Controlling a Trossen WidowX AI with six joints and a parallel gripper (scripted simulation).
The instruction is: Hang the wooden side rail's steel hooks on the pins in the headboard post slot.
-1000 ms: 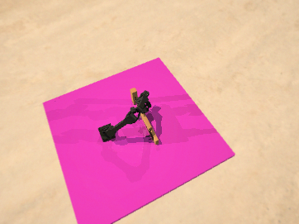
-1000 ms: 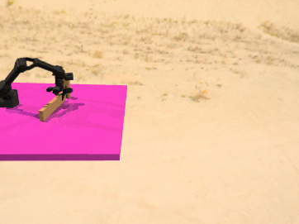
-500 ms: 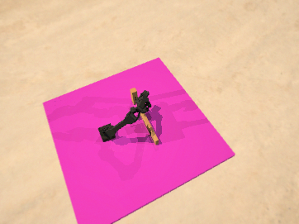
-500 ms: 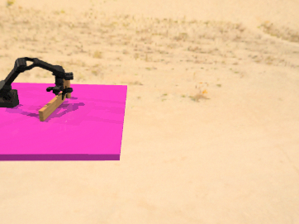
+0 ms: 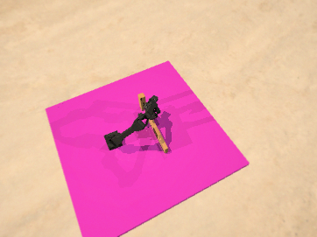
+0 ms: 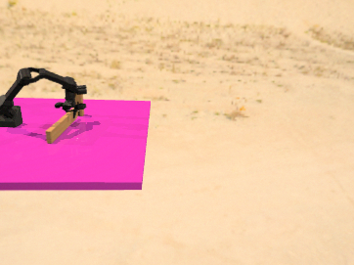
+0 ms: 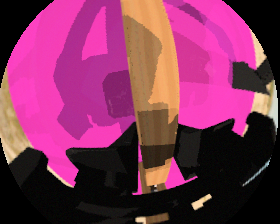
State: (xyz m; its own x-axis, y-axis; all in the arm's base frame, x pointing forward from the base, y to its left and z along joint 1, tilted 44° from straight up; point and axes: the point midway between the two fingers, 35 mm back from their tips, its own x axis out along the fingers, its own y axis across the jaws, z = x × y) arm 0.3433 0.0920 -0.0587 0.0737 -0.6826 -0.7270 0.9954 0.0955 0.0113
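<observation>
Black parallel-jaw gripper (image 5: 151,110) (image 6: 72,108) (image 7: 159,152), pointing down over the table and pinching the long, straight, light-brown wooden side rail (image 5: 159,137) (image 6: 61,128) (image 7: 155,65) near its post end. In the wrist view, one dark finger lies on either side of the rail, which runs lengthwise between them. The rail's far end is low, at the bright magenta square table (image 5: 193,184) (image 6: 98,164) (image 7: 35,65); whether it touches cannot be told. Just beside the gripper stands the upright light-brown wooden headboard post (image 5: 141,96) (image 6: 81,108), partly hidden by it. The steel hooks and the pins are too small or too covered to judge their seating. Outward from the gripper, the black jointed arm (image 5: 137,124) (image 6: 55,77) arches back to its dark base (image 5: 113,142) (image 6: 15,119) on the table; pale sandy ground (image 5: 263,93) (image 6: 244,177) surrounds the tabletop.
</observation>
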